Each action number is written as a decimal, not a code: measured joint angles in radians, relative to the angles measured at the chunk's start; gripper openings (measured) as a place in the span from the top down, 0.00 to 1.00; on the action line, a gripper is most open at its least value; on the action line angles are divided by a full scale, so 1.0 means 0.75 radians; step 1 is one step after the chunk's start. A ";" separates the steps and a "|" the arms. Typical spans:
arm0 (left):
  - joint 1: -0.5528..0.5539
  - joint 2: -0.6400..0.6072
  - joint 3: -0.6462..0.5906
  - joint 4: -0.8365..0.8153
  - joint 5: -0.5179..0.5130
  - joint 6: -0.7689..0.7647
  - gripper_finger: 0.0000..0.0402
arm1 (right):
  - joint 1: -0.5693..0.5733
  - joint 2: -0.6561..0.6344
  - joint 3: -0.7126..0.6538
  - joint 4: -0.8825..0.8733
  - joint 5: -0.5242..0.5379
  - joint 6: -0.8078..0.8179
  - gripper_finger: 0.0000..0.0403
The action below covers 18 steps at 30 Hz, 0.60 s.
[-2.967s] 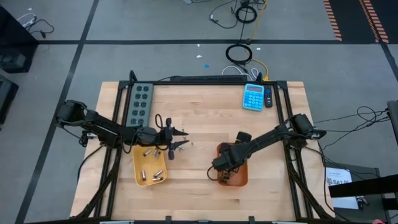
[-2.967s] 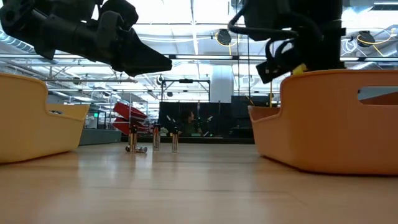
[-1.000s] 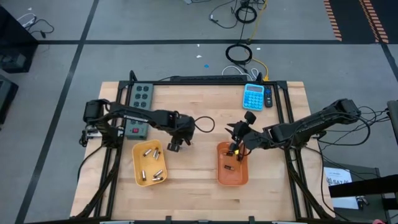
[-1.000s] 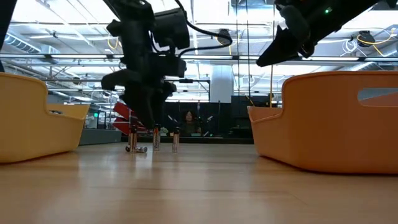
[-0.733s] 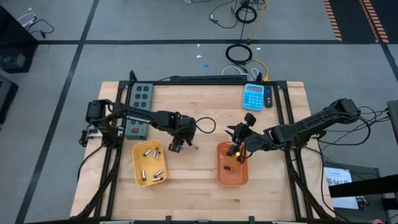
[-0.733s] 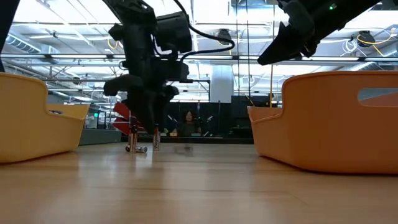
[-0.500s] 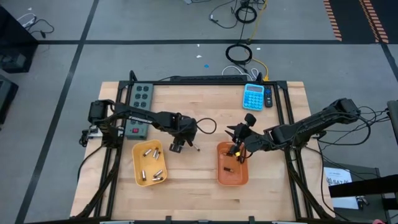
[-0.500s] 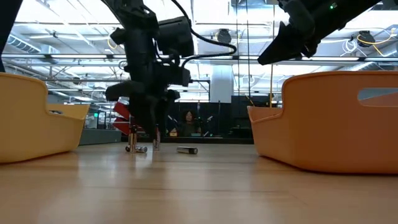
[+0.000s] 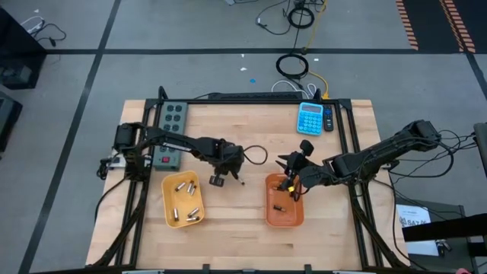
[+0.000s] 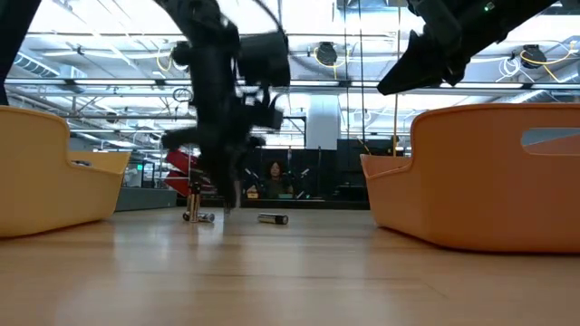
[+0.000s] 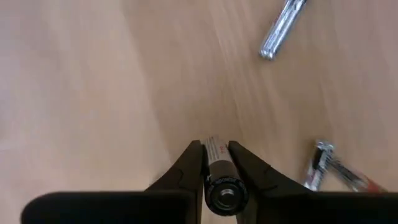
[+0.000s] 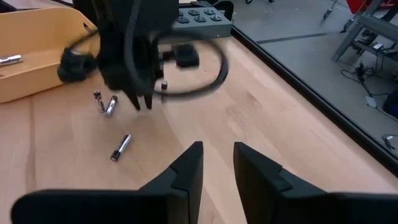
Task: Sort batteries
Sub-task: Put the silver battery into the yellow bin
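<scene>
My left gripper [image 9: 217, 181] points down at the table between the two trays and is shut on one small dark battery [image 11: 216, 155]. Near it, one battery lies on its side [image 10: 272, 218], another stands on end [image 10: 192, 192], and a third lies beside that one [image 10: 205, 217]. The yellow tray [image 9: 169, 190] holds several batteries. The orange tray [image 9: 297, 217] holds at least one. My right gripper [image 9: 289, 181] hovers open over the orange tray's far end, and its wrist view shows a clear gap between the fingers [image 12: 186, 165]. My left gripper pinches the battery between its two fingers [image 11: 194, 163], coming from above and pointing down. The battery stands upright along the fingers, its top end [image 11: 227, 194] facing the wrist camera. I cannot tell whether its lower end is on the table.
A grey power strip [image 9: 172, 122] lies at the table's far left, with a blue calculator [image 9: 310, 118] at the far right. A black cable loops [image 9: 255, 156] beside my left wrist. Bare wood lies between the trays.
One of three upright batteries tipped over and now lies on its side a little toward the table's right. My left gripper moved down, onto the neighbouring upright battery. My right arm moved up.
</scene>
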 joint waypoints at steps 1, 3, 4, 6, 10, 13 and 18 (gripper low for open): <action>0.000 -0.020 0.031 -0.043 -0.005 -0.008 0.87 | 0.001 0.000 0.000 -0.007 0.000 0.008 0.80; -0.005 -0.087 0.087 -0.117 -0.007 -0.036 0.87 | 0.009 0.001 0.000 -0.024 0.003 0.023 0.80; -0.013 -0.128 0.114 -0.164 -0.008 -0.052 0.87 | 0.016 0.001 0.000 -0.030 0.010 0.027 0.80; -0.035 -0.215 0.160 -0.289 0.011 -0.086 0.87 | 0.035 0.001 0.000 -0.039 0.033 0.028 0.80; -0.042 -0.370 0.172 -0.705 0.406 -0.343 0.87 | 0.057 0.001 0.001 -0.036 0.036 0.050 0.80; -0.125 -0.493 0.045 -0.790 0.540 -0.544 0.87 | 0.062 0.001 0.001 -0.036 0.028 0.078 0.80; -0.291 -0.608 -0.240 -0.671 0.526 -0.801 0.87 | 0.072 0.001 0.001 -0.035 0.024 0.111 0.80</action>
